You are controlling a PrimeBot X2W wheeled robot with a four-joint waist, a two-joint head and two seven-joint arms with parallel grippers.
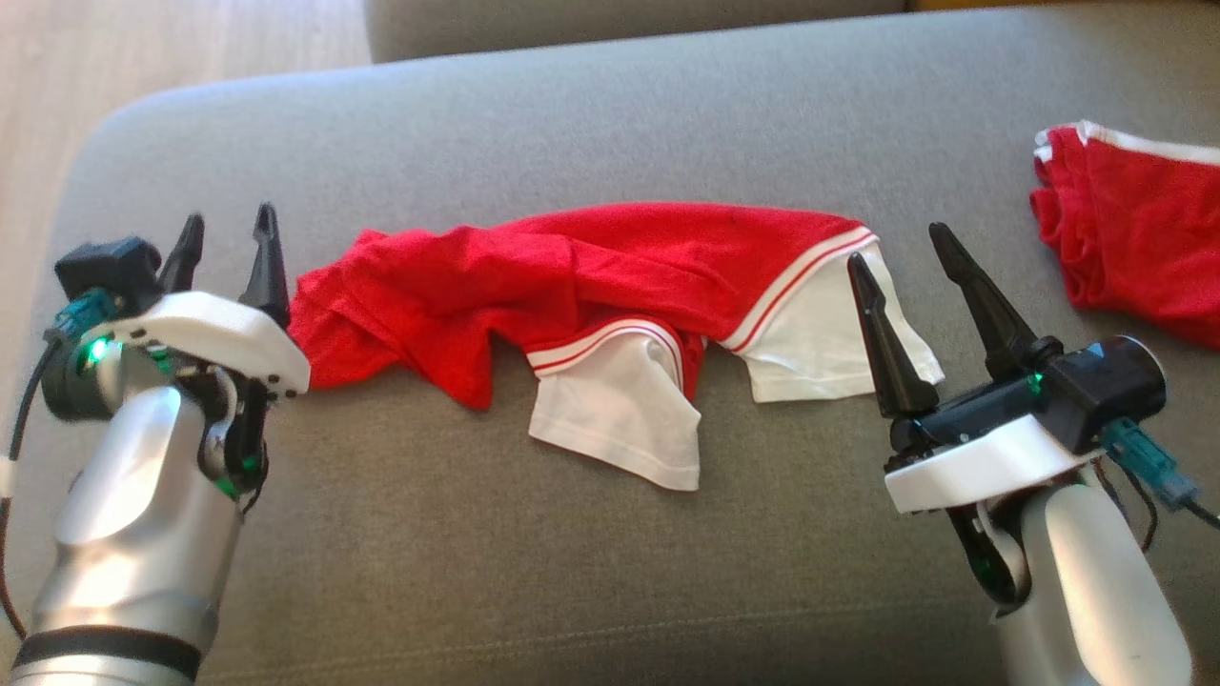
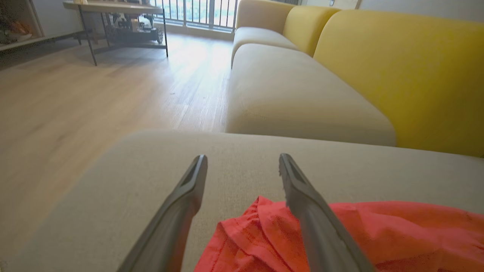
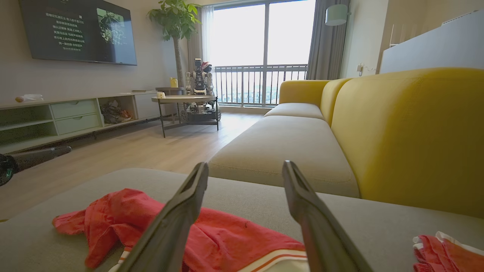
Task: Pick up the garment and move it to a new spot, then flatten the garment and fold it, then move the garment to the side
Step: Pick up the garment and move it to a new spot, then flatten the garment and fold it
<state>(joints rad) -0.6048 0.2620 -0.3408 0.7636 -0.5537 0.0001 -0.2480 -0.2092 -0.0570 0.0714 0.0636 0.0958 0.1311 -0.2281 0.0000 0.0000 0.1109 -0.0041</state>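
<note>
1. Garment point(image 1: 572, 286): a red shirt with white sleeves lies in a long rumpled band across the middle of the grey sofa cushion point(image 1: 667, 124). It runs from near the left edge toward the right edge and is well clear of the front and back edges.
2. Progress, as I judge it: the shirt looks set down at its spot, but it is far from flat. The body is gathered lengthwise into soft ridges. Flattening has barely begun, and the fold and the move to the side are not yet done.
3. Left pincer point(image 1: 230, 217): the jaws stand wide and hold nothing, right at the shirt's left end. In the left wrist view the red cloth lies loose beneath one finger.
4. Right pincer point(image 1: 897, 243): it is wide and empty too, with its fingers either side of the outer corner of the right-hand white sleeve point(image 1: 820, 333). I cannot tell whether they touch the cloth.
5. Materials: the shirt is thin, soft knit that drapes and creases easily.
   - Red-and-white striped bands mark where each sleeve joins the red body.
   - The other sleeve point(image 1: 620, 410) fans out toward the front edge.
   - The cushion is coarse grey weave with rounded corners and looks firm.
6. Second red garment point(image 1: 1134, 238): it has white trim and sits folded in layers at the cushion's right edge, apart from the shirt.
</note>
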